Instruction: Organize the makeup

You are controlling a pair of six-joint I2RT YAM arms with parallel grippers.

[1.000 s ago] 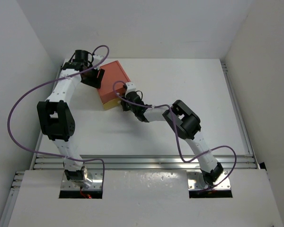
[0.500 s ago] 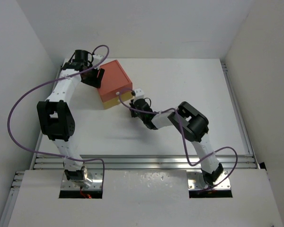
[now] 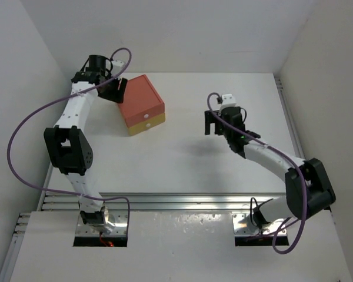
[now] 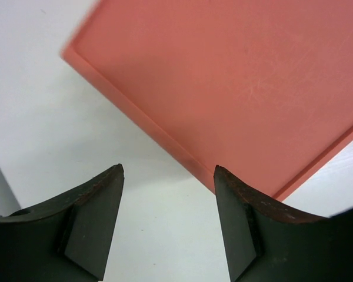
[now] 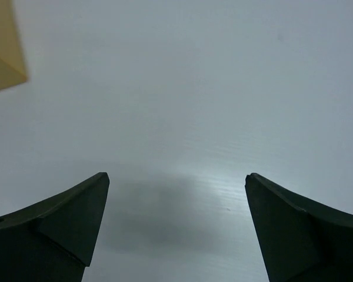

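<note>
A smooth, boxy orange drawer box (image 3: 142, 104) with 1 yellow drawer sits at 10 o'clock on the white table (image 3: 182, 170). The left gripper (image 4: 169, 176) hovers over its flat top, jaws apart and empty. The right gripper (image 5: 176, 182), at the box's 3 o'clock, gapes wide and holds nothing.

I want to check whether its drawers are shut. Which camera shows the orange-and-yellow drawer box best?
The top external view: the whole drawer box shows there, with its orange top and yellow front. The left wrist view shows only part of the orange top. The right wrist view catches just a yellow corner.
</note>
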